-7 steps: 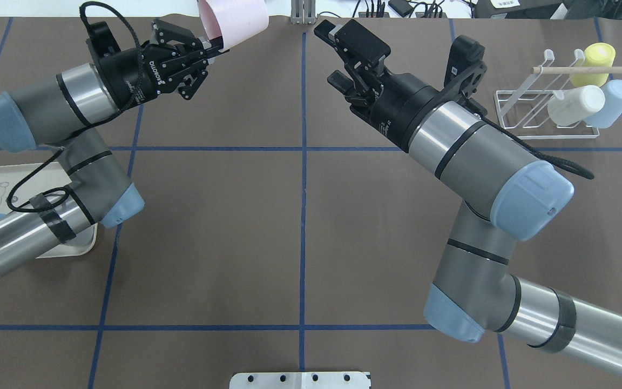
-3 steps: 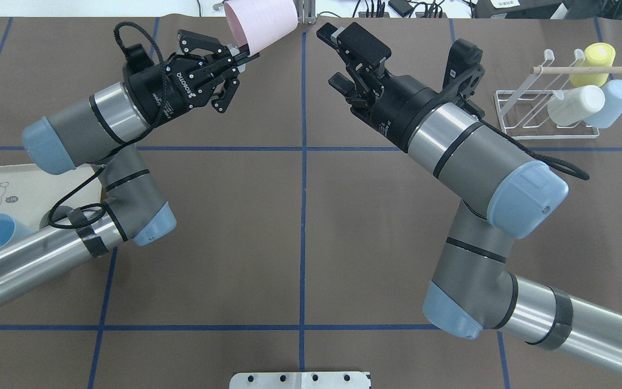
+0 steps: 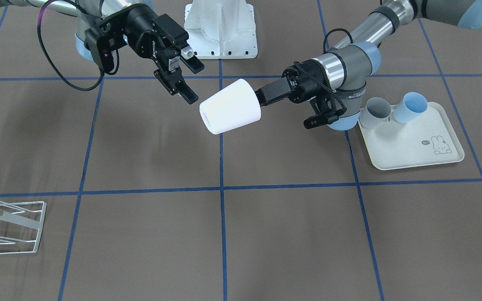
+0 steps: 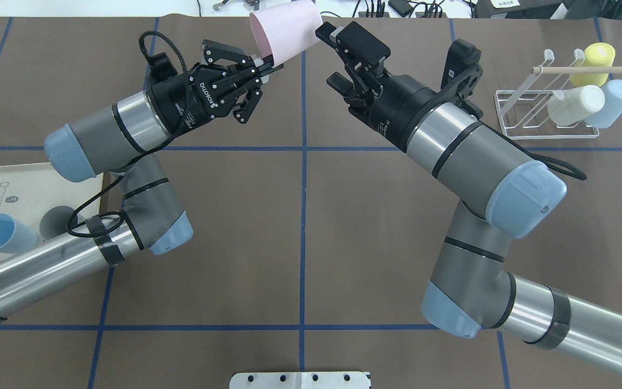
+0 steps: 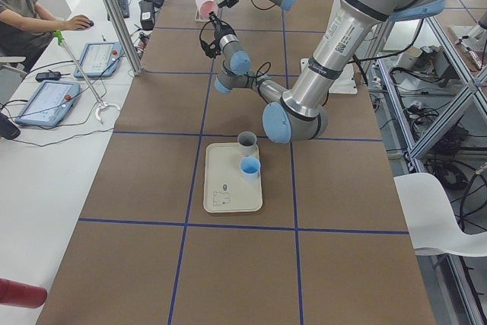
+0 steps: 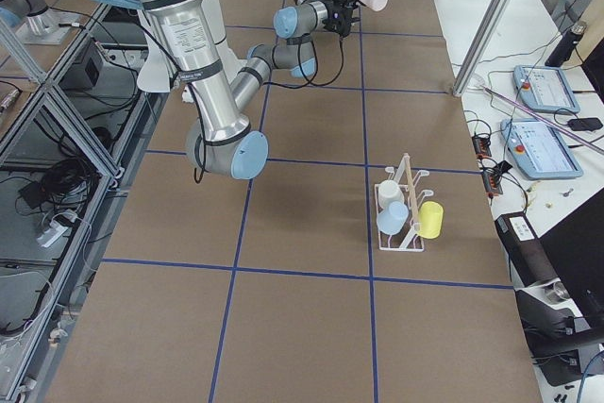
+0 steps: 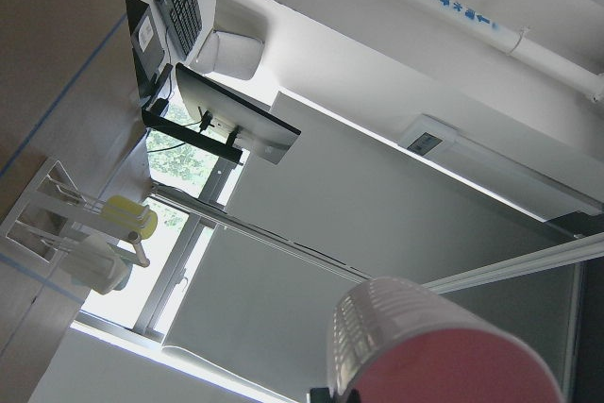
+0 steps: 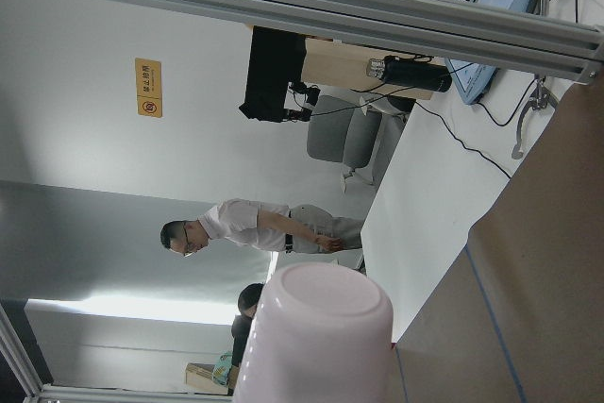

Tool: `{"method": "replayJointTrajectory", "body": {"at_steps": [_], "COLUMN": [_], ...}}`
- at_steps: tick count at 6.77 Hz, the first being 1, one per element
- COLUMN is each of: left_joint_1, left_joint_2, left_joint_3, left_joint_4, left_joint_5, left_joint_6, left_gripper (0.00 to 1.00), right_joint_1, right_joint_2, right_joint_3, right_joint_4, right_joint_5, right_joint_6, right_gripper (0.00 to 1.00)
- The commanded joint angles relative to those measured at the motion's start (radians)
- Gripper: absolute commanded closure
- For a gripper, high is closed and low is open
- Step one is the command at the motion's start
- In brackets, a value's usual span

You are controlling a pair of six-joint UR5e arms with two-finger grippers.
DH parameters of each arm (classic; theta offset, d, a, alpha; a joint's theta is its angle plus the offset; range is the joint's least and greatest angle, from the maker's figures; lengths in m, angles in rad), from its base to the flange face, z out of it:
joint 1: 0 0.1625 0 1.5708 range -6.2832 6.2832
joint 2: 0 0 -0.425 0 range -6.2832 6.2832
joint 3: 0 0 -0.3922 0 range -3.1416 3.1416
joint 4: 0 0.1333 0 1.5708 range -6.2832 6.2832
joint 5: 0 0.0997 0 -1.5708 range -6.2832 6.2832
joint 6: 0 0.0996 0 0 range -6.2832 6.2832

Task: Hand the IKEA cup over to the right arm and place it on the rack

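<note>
Pinching cup (image 4: 286,29), left tool (image 4: 270,60); right tool (image 4: 326,54) spread

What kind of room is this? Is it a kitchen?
Most likely a robot lab, not a kitchen: a robot's left arm and right arm reach over a table marked with blue tape lines, and control tablets lie on a white bench beside it.

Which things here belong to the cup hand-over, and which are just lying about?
In the job: pink cup, left tool shut on it, open right tool, rack.
Lying about: tray, blue cup, grey cup; racked yellow cup, white cup, pale-blue cup.
</note>
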Motion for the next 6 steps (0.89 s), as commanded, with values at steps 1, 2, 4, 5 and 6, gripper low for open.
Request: {"method": "replayJointTrajectory", "body": {"at_steps": [1,2,4,5,6], "left_joint_1": [0.015,0.021,0.057,0.063,0.063], "left_joint_2": [-0.018,-0.022,-0.029,-0.044,-0.042], "left_joint_3": [0.000,0.000,0.000,0.000,-0.003], "left_joint_4": [0.002,0.002,0.002,0.002,-0.004], "left_joint_5": [0.000,0.000,0.034,0.037,0.037], "left_joint_6": [-0.001,-0.001,0.002,0.004,0.006], "left_gripper": [1.00,1.00,1.00,1.00,1.00], "right_joint_1": [0.000,0.000,0.000,0.002,0.002], "right_joint_2": [0.001,0.001,0.001,0.001,-0.001], "right_joint_3": [-0.002,-0.002,0.000,0.000,-0.003], "right_joint_4": [0.001,0.001,0.001,0.001,0.001], "right_joint_5": [-0.002,-0.002,-0.002,-0.003,-0.003], "right_joint_6": [0.024,0.026,0.035,0.035,0.035], "right_gripper": [0.00,0.00,0.00,0.01,0.01]}}
